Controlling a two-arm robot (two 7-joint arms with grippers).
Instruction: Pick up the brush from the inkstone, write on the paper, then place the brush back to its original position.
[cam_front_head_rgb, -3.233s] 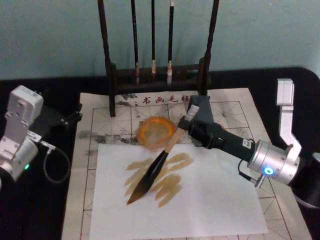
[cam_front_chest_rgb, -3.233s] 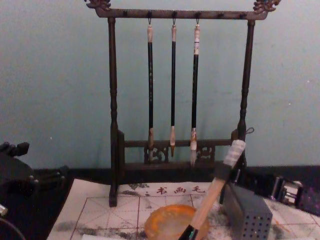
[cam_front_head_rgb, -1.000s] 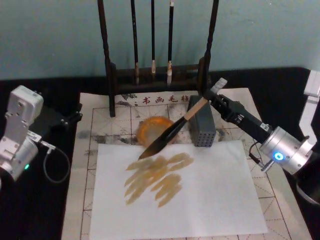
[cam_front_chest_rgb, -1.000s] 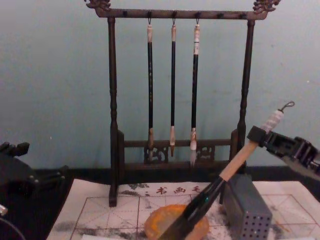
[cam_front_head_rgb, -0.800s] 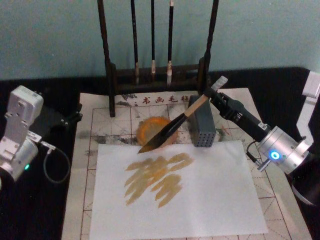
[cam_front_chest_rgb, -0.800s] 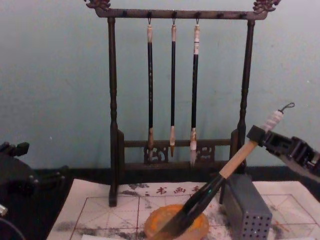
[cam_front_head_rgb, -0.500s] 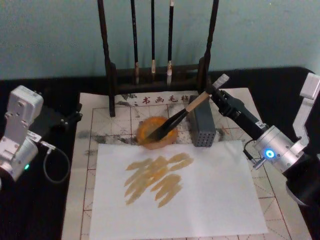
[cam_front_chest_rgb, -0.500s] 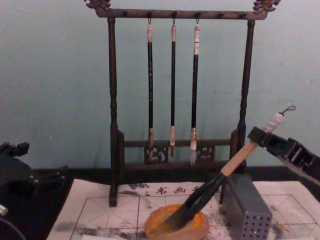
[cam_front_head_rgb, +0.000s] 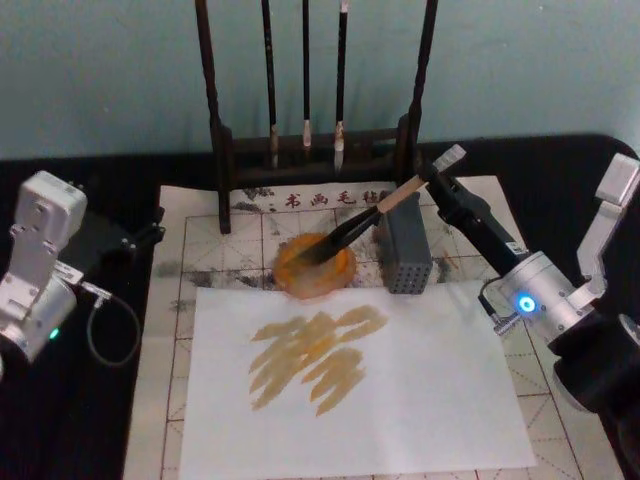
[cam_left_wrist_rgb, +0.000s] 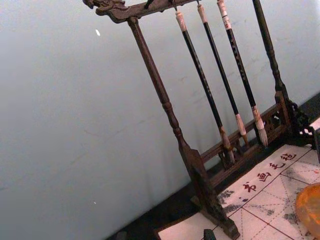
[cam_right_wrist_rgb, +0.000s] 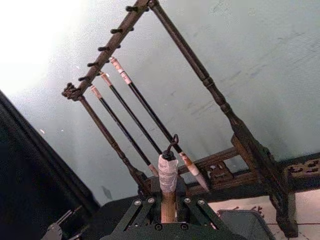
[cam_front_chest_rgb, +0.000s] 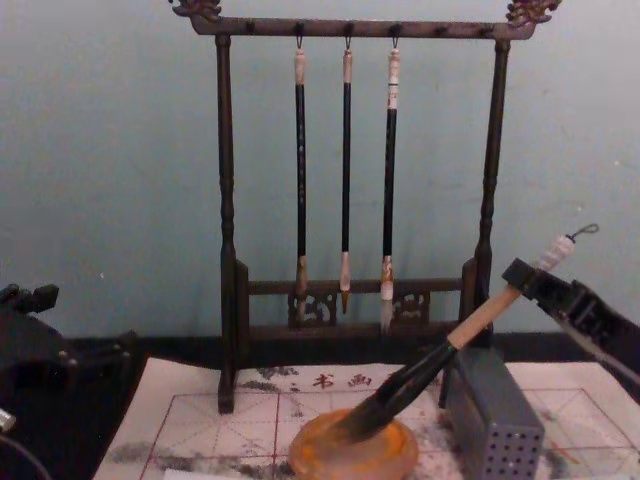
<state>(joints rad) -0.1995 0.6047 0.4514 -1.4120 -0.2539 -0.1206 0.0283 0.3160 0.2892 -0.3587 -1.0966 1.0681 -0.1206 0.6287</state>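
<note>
Orange-brown inkstone (cam_front_head_rgb: 322, 287), at twelve o'clock of the white sheet (cam_front_head_rgb: 420, 400), holds the bristles of the brush (cam_front_head_rgb: 378, 213). My right gripper (cam_front_head_rgb: 432, 181), jaws pinching the handle near its wrapped end, slants it toward two o'clock, I judge to lay it down. Left gripper (cam_front_head_rgb: 138, 236) sits parked at nine. Gridded paper (cam_front_head_rgb: 196, 226) covers the black counter (cam_front_head_rgb: 545, 160); the wall (cam_front_head_rgb: 100, 80) is teal.

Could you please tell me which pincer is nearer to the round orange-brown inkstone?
Right. The right pincer holds the large wooden-handled brush just behind-right of the round orange-brown inkstone, bristles in it; the left pincer sits parked far off to its left.
</note>
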